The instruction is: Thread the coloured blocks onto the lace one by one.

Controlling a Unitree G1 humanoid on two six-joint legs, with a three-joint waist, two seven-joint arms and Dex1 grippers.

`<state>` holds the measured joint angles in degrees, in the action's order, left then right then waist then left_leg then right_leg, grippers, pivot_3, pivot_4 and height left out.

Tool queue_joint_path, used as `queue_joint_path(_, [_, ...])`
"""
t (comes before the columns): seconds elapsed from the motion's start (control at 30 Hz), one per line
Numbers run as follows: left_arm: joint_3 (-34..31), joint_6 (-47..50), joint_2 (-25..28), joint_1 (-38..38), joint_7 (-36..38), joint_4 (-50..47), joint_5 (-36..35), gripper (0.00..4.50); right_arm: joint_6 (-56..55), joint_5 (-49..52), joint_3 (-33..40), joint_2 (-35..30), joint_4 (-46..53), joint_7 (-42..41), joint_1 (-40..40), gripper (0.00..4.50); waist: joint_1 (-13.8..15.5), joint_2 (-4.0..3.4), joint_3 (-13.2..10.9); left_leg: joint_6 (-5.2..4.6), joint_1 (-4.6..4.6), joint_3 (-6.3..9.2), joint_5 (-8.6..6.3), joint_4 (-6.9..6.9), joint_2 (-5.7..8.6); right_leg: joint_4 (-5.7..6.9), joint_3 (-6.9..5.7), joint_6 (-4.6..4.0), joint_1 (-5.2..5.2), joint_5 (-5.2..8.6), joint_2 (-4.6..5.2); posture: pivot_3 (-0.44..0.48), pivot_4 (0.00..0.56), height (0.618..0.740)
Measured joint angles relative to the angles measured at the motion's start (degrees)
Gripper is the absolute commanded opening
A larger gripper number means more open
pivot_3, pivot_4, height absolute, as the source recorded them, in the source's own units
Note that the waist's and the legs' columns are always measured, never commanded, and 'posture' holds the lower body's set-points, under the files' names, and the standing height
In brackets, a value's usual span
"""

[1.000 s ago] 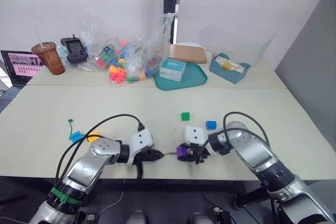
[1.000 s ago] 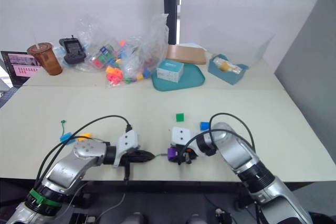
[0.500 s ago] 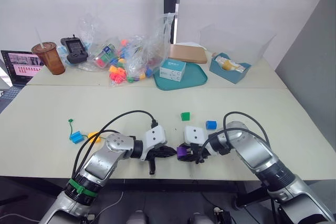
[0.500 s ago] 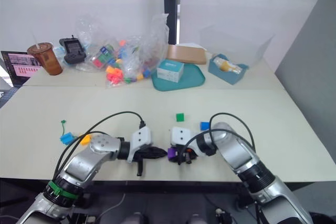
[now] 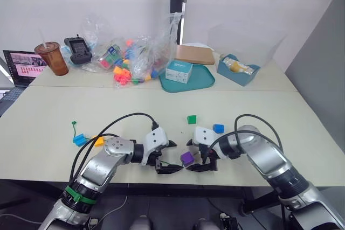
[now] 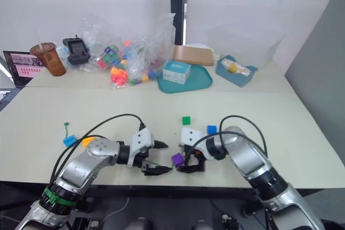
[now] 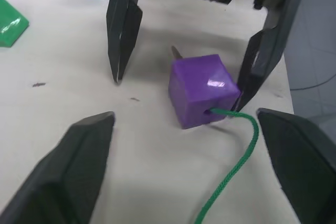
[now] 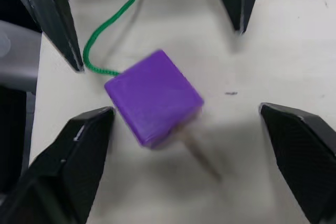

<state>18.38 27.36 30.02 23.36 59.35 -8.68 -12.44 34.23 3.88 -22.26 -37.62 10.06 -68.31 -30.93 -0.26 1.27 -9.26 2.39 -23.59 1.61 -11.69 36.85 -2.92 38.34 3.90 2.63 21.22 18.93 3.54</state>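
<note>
Purple block point(image 7: 202, 90) sits on the table point(image 5: 161, 111) near its front edge, between the left gripper point(image 5: 166, 157) and the right gripper point(image 5: 207, 158). Both grippers have fingers spread wide, holding nothing. The lace point(image 7: 231, 176) enters a hole in one face; its dark tip point(image 7: 175, 52) pokes out the opposite side, so this cube is threaded. Green block point(image 5: 191, 119) and dark blue block point(image 5: 218, 128) lie just behind; light blue block point(image 5: 80, 140) and orange-yellow block point(image 5: 97, 141) sit well to the left. Judgement: cube is light, hard and smooth, likely to skid; pinch on flat faces clear of the hole. Cord is limp; only the stiff tip suits gripping.
</note>
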Motion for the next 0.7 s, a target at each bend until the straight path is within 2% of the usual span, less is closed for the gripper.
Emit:
queue_joint_path(0.17, [3.02, -2.6, -3.06, 1.96, -0.44, 3.51, 2.31, 4.46, 0.55, 2.32, 3.66, -3.94, 3.01, -0.51, 0.83, 4.5, -0.08, 0.01, 0.0, -0.02, -0.03, 0.02, -0.01, -0.01, -0.01, -0.05, 0.0, 0.01, 0.02, -0.01, -0.02, 0.0, 0.15, 0.74])
queue_joint_path(0.47, [5.03, -2.04, -5.59, 1.49, -1.97, 3.57, 3.44, 4.46, -2.45, 2.9, 2.85, -5.41, 1.92, -0.17, 2.1, 4.5, -0.53, 0.01, -0.01, -0.02, -0.07, 0.02, -0.01, 0.0, -0.01, -0.08, 0.01, 0.02, 0.04, -0.01, -0.03, 0.0, 0.15, 0.74])
queue_joint_path(0.57, [5.02, -2.08, -5.77, 1.53, -2.7, 3.67, 3.91, 3.68, -2.81, 2.41, 2.66, -5.08, 0.59, 0.24, 1.43, 4.5, -0.5, 0.01, -0.01, -0.02, -0.07, 0.02, -0.01, 0.0, -0.01, -0.08, 0.01, 0.02, 0.04, -0.01, -0.03, 0.0, 0.15, 0.74])
queue_joint_path(0.7, [5.0, -2.08, -5.9, 1.75, -2.96, 3.95, 4.08, 2.33, -4.23, 1.52, 1.91, -4.37, -0.18, 0.5, 0.76, 4.5, -0.49, 0.01, -0.01, -0.02, -0.08, 0.02, -0.01, 0.0, -0.01, -0.08, 0.01, 0.02, 0.04, -0.01, -0.03, 0.0, 0.15, 0.74])
